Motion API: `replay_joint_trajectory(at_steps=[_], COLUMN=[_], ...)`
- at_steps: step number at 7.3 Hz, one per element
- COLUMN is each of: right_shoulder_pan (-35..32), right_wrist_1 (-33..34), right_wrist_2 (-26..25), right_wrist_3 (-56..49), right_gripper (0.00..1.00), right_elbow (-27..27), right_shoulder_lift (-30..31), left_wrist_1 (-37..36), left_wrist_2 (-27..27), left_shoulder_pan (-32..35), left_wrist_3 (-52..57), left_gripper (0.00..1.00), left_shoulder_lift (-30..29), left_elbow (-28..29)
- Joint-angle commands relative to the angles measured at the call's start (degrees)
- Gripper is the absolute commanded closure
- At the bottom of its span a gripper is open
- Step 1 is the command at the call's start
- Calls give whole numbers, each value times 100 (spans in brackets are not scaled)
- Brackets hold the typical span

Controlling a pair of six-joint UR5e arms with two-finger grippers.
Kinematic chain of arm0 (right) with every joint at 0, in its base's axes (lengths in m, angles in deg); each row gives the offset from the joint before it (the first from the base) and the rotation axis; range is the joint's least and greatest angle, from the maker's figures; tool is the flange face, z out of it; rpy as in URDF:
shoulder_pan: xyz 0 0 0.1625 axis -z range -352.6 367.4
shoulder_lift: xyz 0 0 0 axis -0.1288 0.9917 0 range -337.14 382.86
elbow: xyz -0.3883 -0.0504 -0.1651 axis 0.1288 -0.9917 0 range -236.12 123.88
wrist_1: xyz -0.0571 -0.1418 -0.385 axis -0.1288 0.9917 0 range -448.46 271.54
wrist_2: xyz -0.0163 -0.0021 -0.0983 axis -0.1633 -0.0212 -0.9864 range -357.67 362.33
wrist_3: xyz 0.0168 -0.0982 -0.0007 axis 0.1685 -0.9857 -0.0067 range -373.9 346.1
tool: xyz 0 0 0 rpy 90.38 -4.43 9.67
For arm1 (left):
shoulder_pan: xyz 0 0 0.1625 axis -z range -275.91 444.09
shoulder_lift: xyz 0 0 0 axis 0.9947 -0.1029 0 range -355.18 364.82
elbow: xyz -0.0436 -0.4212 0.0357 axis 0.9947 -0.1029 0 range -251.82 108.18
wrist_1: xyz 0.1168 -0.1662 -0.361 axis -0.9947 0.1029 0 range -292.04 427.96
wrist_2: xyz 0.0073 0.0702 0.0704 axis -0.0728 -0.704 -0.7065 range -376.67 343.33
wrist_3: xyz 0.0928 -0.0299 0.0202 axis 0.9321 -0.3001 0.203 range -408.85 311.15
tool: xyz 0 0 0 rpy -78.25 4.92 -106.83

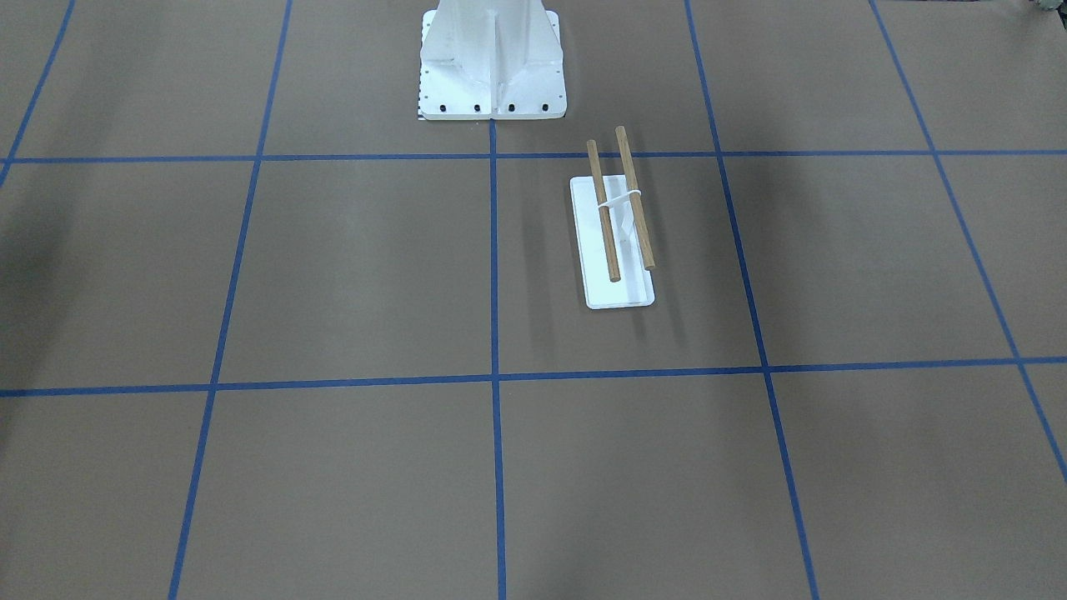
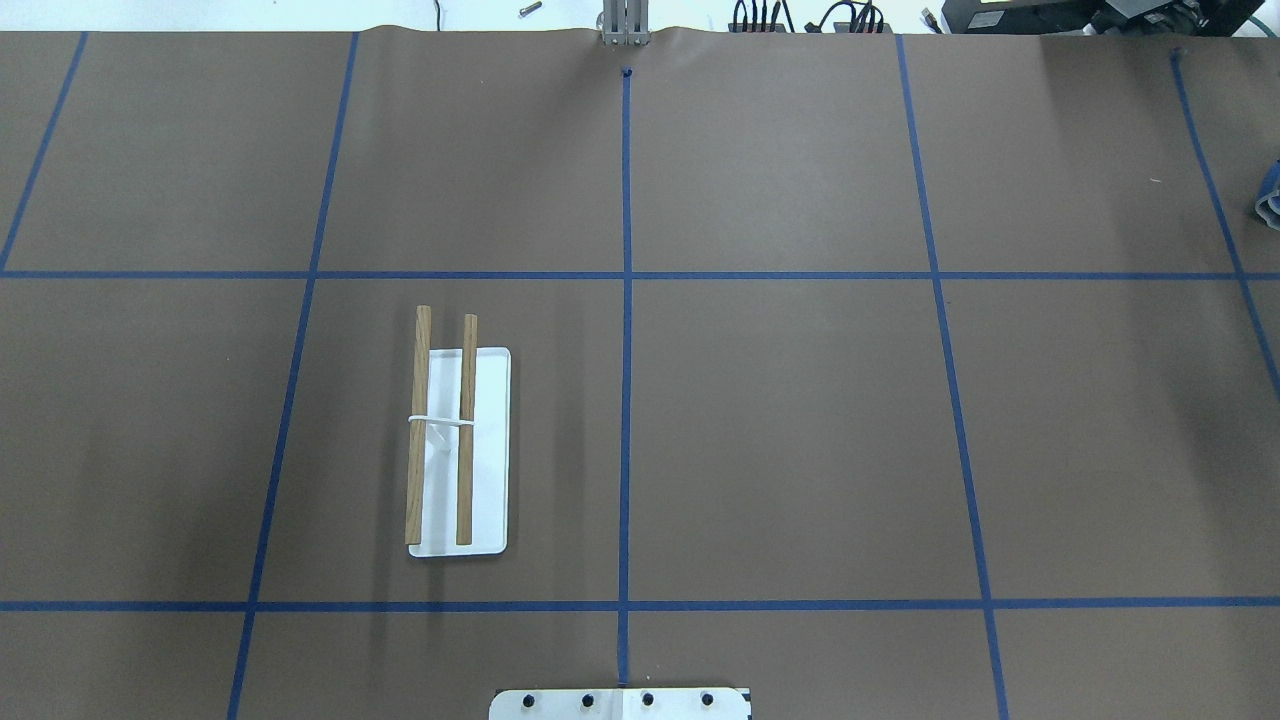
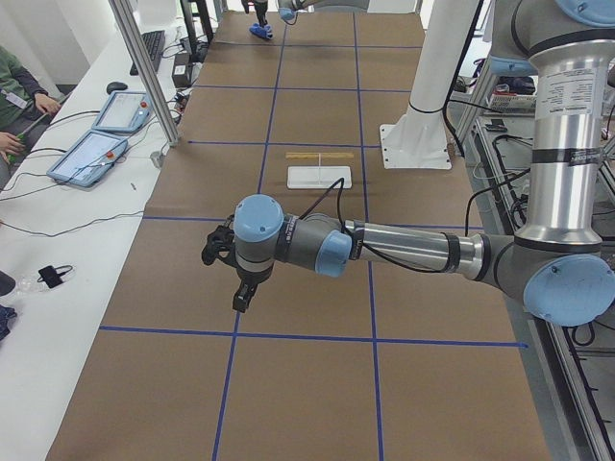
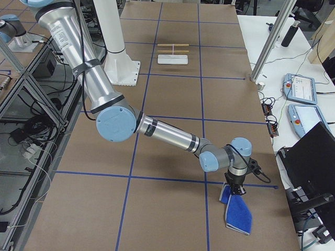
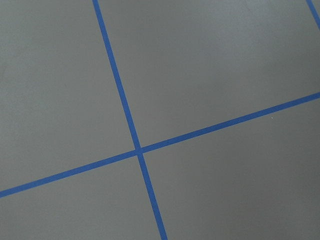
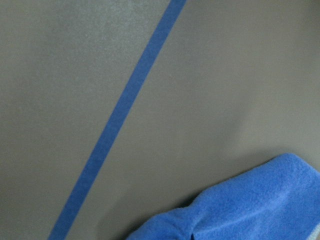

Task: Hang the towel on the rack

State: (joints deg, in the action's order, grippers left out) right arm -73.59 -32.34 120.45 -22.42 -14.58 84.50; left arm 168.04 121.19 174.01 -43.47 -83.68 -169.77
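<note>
The rack (image 1: 621, 242) has a flat white base and two brown dowels, and stands on the brown table; it also shows in the overhead view (image 2: 460, 450). The blue towel (image 4: 238, 214) hangs from my right gripper at the table's far right end, and a corner of it shows in the right wrist view (image 6: 250, 210) and at the overhead view's edge (image 2: 1270, 200). My right gripper (image 4: 236, 188) is shut on the towel's near end. My left gripper (image 3: 245, 293) hovers over bare table far from the rack; I cannot tell its state.
The large white bolted pedestal (image 1: 492, 67) stands at the robot's side of the table near the rack. Blue tape lines (image 5: 140, 150) mark a grid on the table. Operators' tablets (image 3: 91, 154) and cables lie on a side bench.
</note>
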Motion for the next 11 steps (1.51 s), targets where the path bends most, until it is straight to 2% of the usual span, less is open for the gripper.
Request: replay_joint_trajectory(at_steps=[1, 3, 4, 5, 6, 8, 10, 11], right_shoulder_pan=[-520, -523, -427, -261, -16, 1185, 2196, 2741], right_wrist_1=[1078, 3026, 3950, 4499, 4495, 4443, 4408, 4347], right_wrist_2=[701, 729, 895, 1279, 1675, 1671, 1137, 760], right_wrist_3=[-18, -1, 78, 288, 1090, 2769, 4123, 4748], right_gripper=[100, 100, 100, 100, 100, 100, 100, 100], right_elbow=[1156, 3446, 4388, 5172, 5719, 6696, 7697, 8077], right_shoulder_lift=[85, 471, 481, 594, 691, 657, 630, 622], left_wrist_1=[-6, -6, 3, 3, 3, 351, 1596, 1707], left_wrist_2=[22, 40, 48, 57, 257, 1257, 1236, 1244], left_shoulder_pan=[0, -9, -9, -35, -53, -149, -822, -1000], left_wrist_3=[-19, -19, -297, -831, -1384, -3226, -5405, -5737], left_gripper=[2, 2, 2, 2, 2, 2, 2, 3], left_shoulder_lift=[0, -9, -61, -79, -88, -341, -439, -605], left_elbow=[-30, -101, -118, -319, -503, -505, -523, -532])
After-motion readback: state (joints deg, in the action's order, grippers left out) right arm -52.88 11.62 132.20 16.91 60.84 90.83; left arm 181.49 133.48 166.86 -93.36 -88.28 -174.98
